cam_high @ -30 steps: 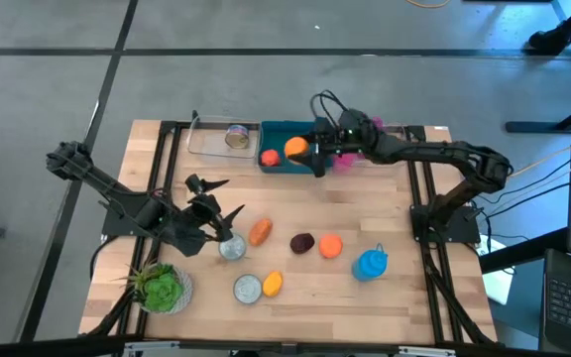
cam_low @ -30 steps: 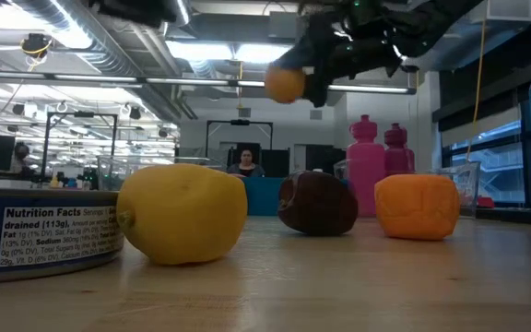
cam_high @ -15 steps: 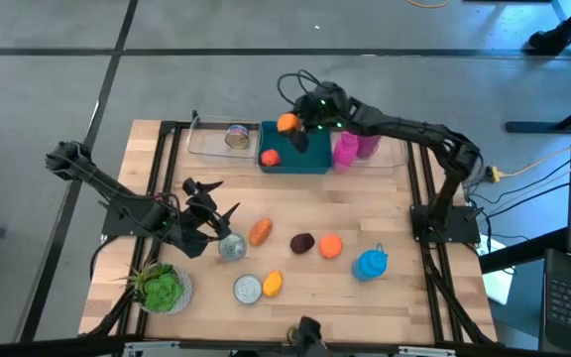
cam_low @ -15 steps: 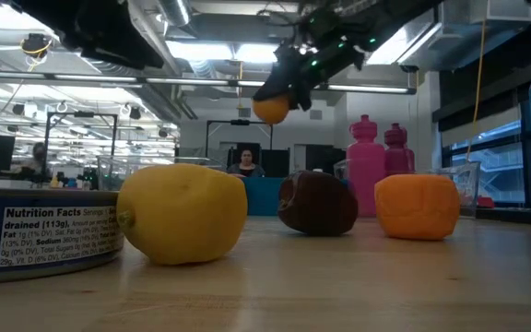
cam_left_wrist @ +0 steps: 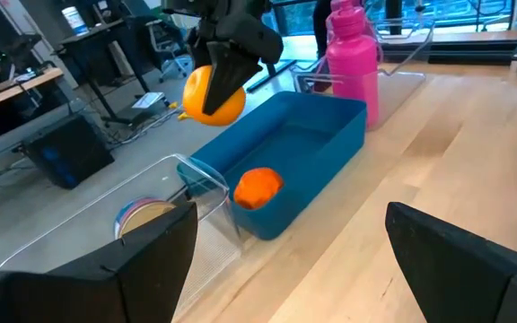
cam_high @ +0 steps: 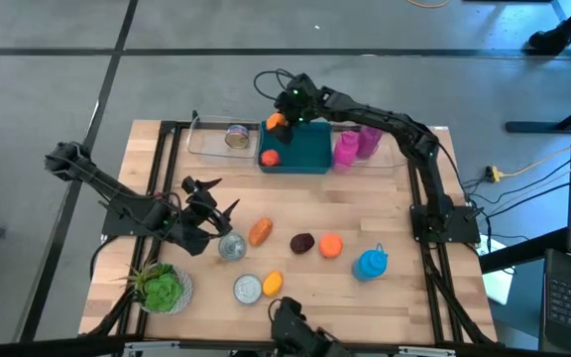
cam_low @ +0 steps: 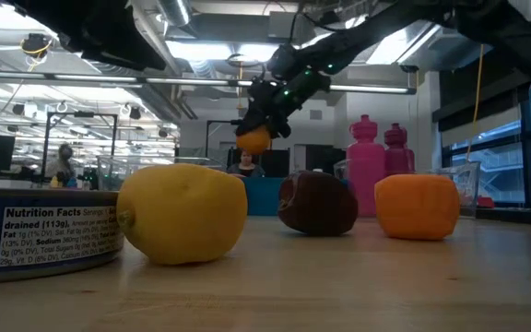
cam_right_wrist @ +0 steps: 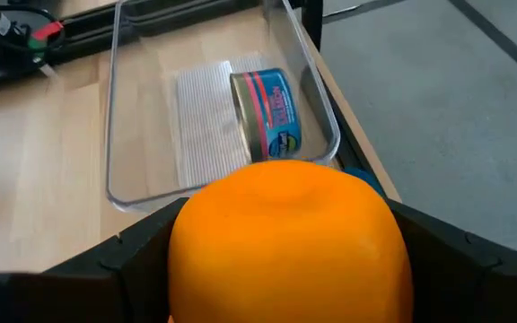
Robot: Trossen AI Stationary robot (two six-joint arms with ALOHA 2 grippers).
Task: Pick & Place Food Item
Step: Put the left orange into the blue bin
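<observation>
Over the far left corner of the teal rectangular plastic bin (cam_high: 295,149), the right gripper (cam_high: 279,120) holds a round orange fruit (cam_high: 276,121) between jaws spread wide around it, well clear of the bin floor. A smaller red-orange fruit (cam_high: 270,157) already lies in the bin's near left corner, so the carried one sits close to the wall shared with the clear plastic tray (cam_high: 211,139) that holds a short tin can (cam_high: 236,135). To place it well, the arm should probably draw back toward the bin's open middle before lowering, then let go only when the fruit is low inside the walls, so it neither rolls over the rim into the tray nor knocks the fruit already there; from the wrist view I cannot tell exactly how far it overhangs the edge. Two pink bottles (cam_high: 353,146) stand just beside the bin's right end, near the arm's path. The left gripper (cam_high: 206,208) waits with jaws apart and empty, well above the wooden desk (cam_high: 395,208) near a second tin can (cam_high: 231,247), with loose fruit, a blue jug (cam_high: 370,264) and a green leafy plant (cam_high: 161,287) further forward.
</observation>
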